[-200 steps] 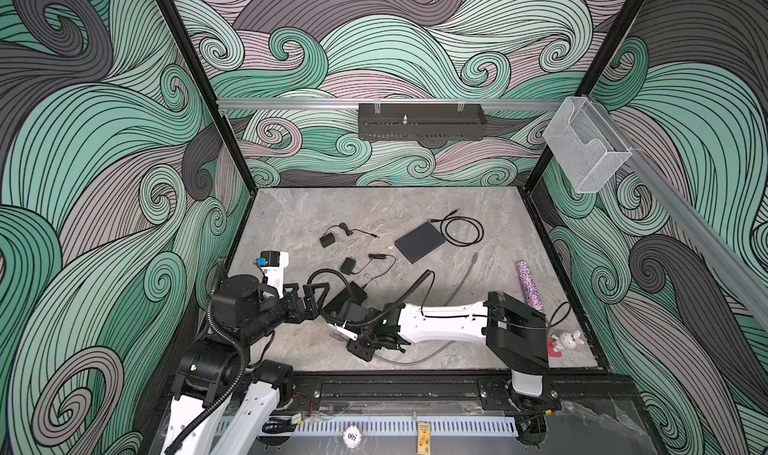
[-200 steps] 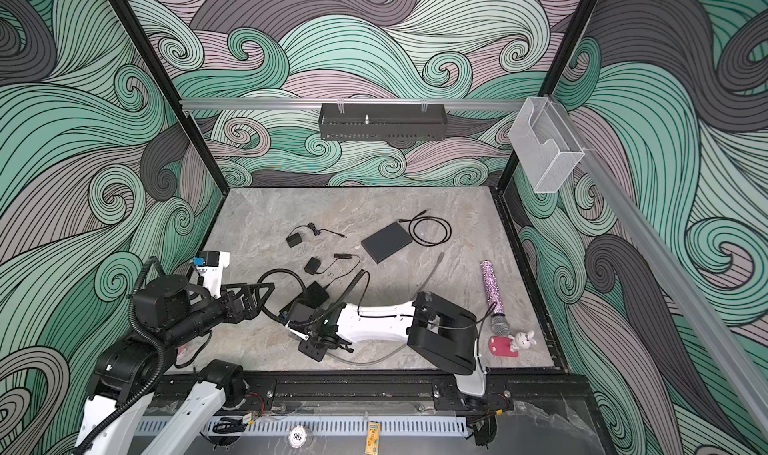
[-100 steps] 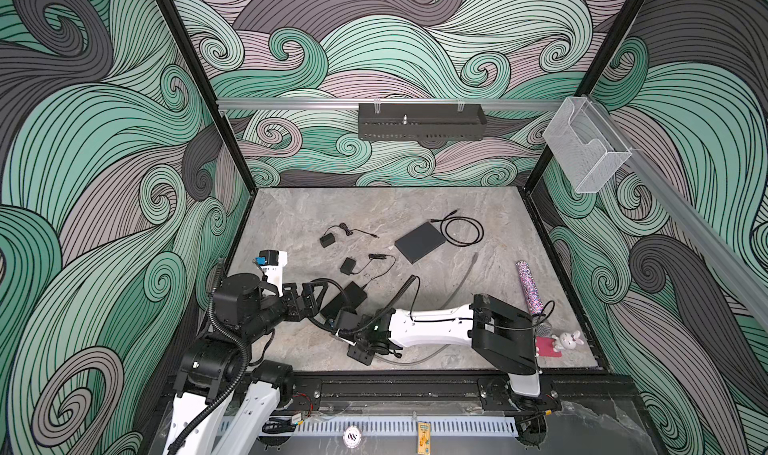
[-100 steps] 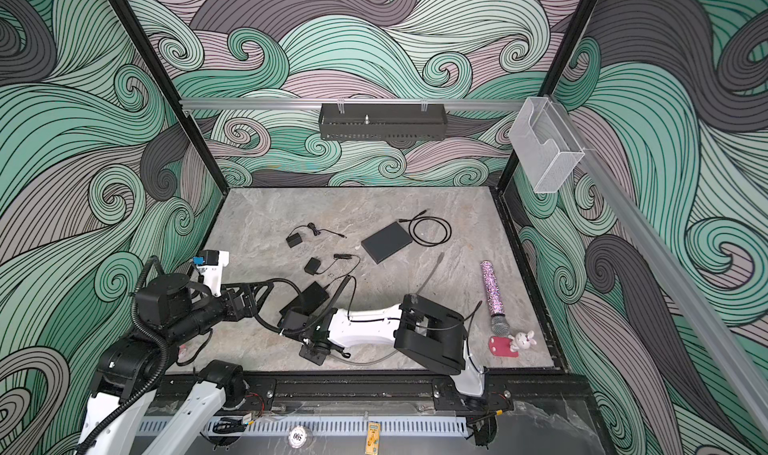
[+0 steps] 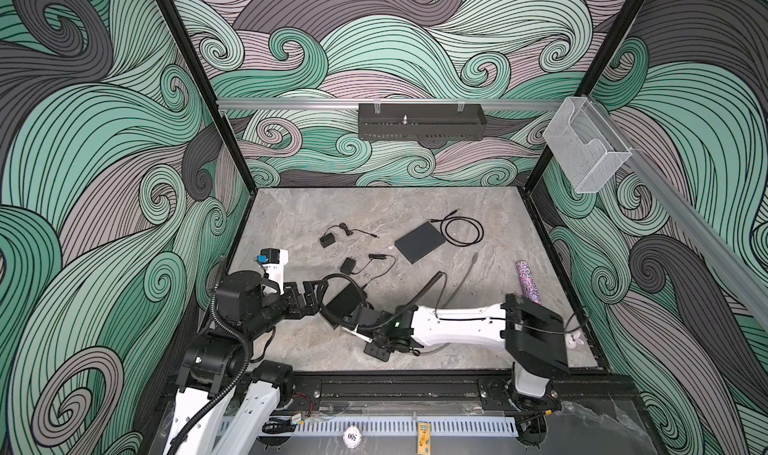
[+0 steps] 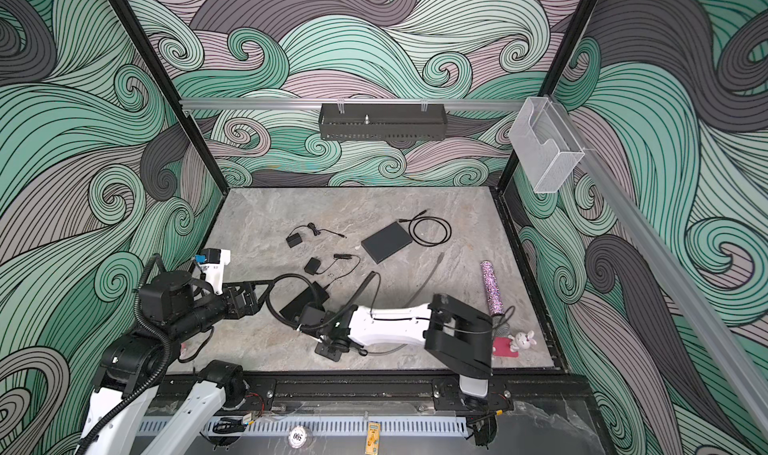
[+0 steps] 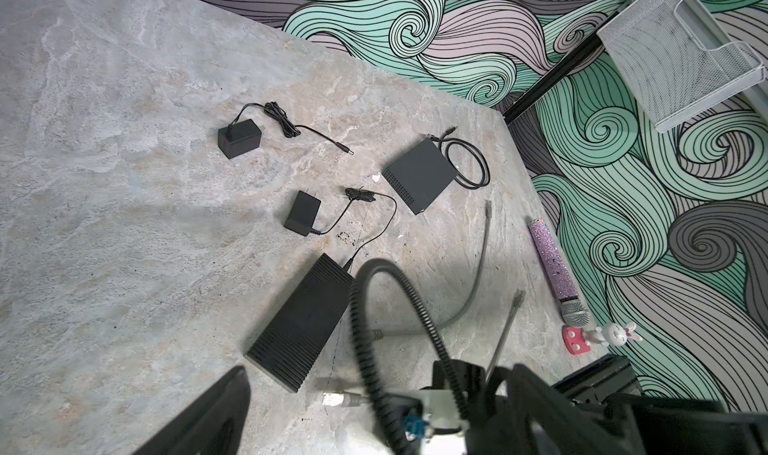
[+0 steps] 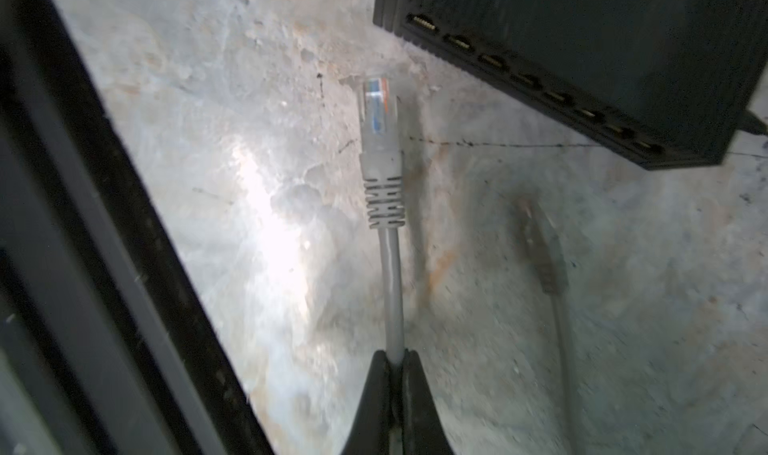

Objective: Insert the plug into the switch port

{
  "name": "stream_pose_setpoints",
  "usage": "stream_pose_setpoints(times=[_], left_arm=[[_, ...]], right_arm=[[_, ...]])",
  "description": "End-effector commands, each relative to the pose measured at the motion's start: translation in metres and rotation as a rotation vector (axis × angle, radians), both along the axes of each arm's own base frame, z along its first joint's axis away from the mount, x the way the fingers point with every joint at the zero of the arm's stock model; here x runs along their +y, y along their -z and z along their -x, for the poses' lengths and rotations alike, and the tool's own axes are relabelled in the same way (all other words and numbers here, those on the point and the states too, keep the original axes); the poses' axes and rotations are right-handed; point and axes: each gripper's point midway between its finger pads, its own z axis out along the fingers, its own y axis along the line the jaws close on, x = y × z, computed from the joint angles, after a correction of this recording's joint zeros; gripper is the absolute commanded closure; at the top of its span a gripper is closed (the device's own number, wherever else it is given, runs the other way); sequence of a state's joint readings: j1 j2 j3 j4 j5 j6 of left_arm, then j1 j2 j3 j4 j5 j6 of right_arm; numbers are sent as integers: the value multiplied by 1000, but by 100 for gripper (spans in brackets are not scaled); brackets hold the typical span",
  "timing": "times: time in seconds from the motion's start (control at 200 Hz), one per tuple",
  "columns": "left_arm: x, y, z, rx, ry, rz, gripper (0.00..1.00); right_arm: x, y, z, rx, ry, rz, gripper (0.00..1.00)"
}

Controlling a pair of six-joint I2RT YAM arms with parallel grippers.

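Observation:
The switch is a narrow ribbed black box [image 5: 344, 302] [image 6: 302, 304] [image 7: 305, 320] lying near the front left of the table. Its row of switch ports [image 8: 528, 79] shows along one long side. The plug [image 8: 376, 112] [image 7: 332, 399] is a clear-tipped connector on a grey cable, pointing past the box's corner and a short way from the ports. My right gripper [image 8: 395, 353] [image 5: 363, 335] is shut on the cable just behind the plug's boot. My left gripper [image 5: 316, 297] [image 6: 254, 295] [image 7: 378, 374] stands open just left of the box, with nothing in it.
A flat dark-grey square box [image 5: 417, 243] with a looped black cable [image 5: 461, 232] lies mid-table. Two power adapters [image 5: 328, 239] [image 5: 348, 264] lie behind the switch. A glitter microphone [image 5: 527, 284] and a bunny toy [image 6: 524, 340] sit at the right edge. The grey cable's far end [image 5: 473, 262] trails right.
My right gripper's jaws have closed onto the grey cable behind the plug. The left gripper has stayed open and almost still beside the box.

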State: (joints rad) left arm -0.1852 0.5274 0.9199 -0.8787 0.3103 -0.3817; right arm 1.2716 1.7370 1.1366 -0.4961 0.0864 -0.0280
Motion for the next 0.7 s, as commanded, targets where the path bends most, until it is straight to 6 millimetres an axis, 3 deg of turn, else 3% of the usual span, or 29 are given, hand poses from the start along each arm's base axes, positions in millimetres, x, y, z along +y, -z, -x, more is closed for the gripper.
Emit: stream_pose_setpoints(times=[0.0, 0.14, 0.27, 0.39, 0.535, 0.696], left_arm=[[-14, -2, -9, -38, 81, 22, 8], [-52, -2, -21, -112, 284, 147, 9], [-82, -19, -21, -277, 485, 203, 12], [-114, -29, 11, -478, 772, 81, 13], [-135, -19, 59, -651, 1121, -79, 22], [-140, -11, 70, -694, 1210, -120, 26]], right_arm=[[-25, -36, -5, 37, -45, -69, 100], [-54, -70, -1, 72, -56, -177, 100], [-75, -92, 9, 101, -64, -235, 100], [-88, -111, 21, 196, -65, -321, 100], [-96, -132, 38, 314, -84, -411, 100], [-105, -136, 44, 327, -92, -398, 100]])
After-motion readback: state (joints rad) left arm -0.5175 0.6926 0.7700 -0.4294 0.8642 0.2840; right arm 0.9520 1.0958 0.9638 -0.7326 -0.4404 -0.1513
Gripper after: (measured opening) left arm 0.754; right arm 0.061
